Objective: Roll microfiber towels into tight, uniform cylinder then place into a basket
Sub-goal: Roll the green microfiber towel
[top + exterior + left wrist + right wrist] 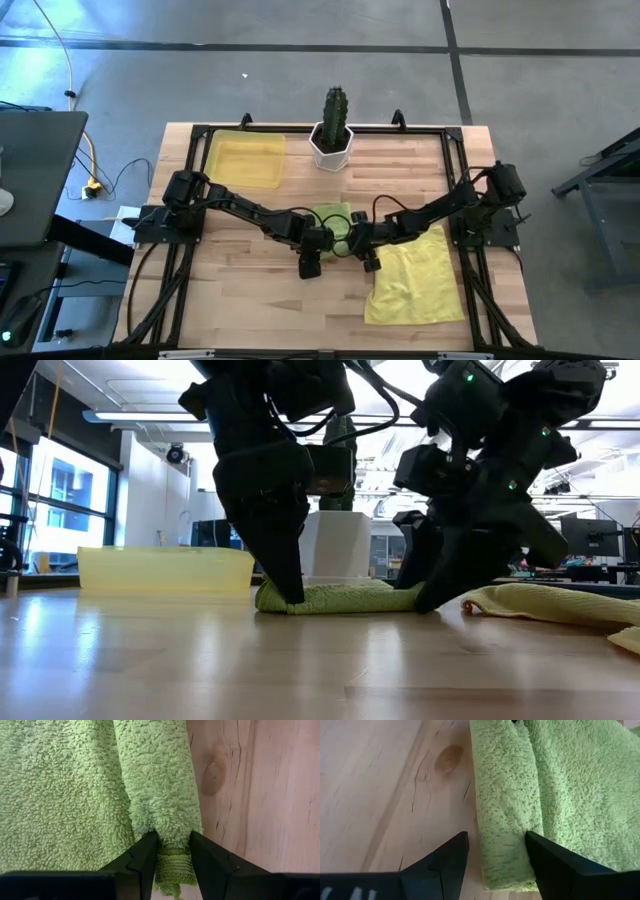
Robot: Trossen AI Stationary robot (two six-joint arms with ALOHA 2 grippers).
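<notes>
Towels, 2 of them: high view gives you the lime green towel (331,216) mid-bench under both grippers and the pale yellow towel (415,275) spread flat just to its right. Both arms reach inward from the bench sides, elbows bent, wrists meeting at centre. One basket (246,159) sits at the far left corner, one cactus pot (332,146) beside it.

Low view: left gripper (285,592) and right gripper (428,598) point down at opposite ends of the green roll.

Left wrist view: left gripper pinches the rolled edge, fingers (143,861) clamped on it.

Right wrist view: right gripper is spread, straddling the folded edge w/o squeezing.
</notes>
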